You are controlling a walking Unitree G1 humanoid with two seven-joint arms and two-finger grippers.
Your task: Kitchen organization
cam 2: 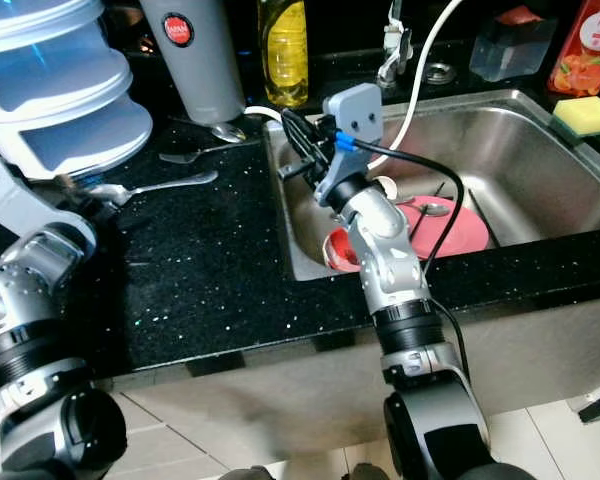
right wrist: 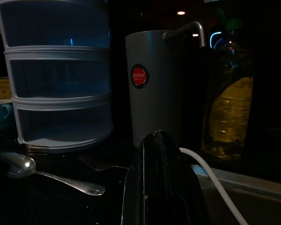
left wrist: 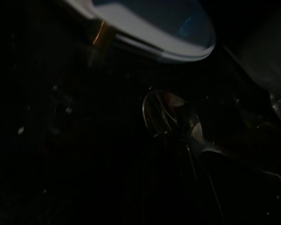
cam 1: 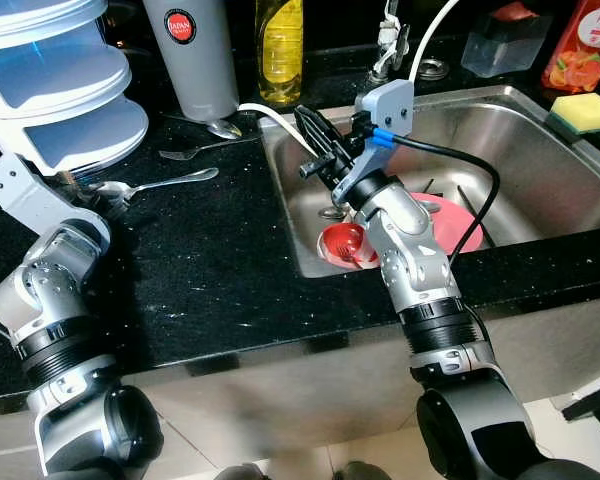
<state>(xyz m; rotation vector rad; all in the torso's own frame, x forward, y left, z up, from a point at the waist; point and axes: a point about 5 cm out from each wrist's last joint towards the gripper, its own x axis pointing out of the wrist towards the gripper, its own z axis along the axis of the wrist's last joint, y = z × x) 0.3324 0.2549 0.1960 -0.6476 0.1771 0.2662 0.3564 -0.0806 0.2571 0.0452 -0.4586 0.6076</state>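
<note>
My right gripper (cam 1: 310, 135) hovers over the left rim of the steel sink (cam 1: 540, 190), pointing toward the counter. Its black fingers (right wrist: 157, 140) are pressed together with nothing between them. In the sink lie a pink plate (cam 1: 450, 220) with a small spoon (cam 2: 428, 208) on it and a red cup (cam 1: 342, 243). On the black counter lie a spoon (cam 1: 165, 183), a fork (cam 1: 195, 150) and a second spoon (cam 1: 223, 128). My left gripper (cam 1: 95, 190) rests low at the first spoon's bowl (left wrist: 161, 112); that wrist view is very dark.
Along the back stand a stack of blue-white drawers (cam 1: 55, 80), a grey canister (cam 1: 192, 55) and a yellow soap bottle (cam 1: 280, 45). A faucet (cam 1: 390, 45), a clear container (cam 1: 507, 45), a red pouch (cam 1: 582, 45) and a yellow sponge (cam 1: 584, 112) edge the sink.
</note>
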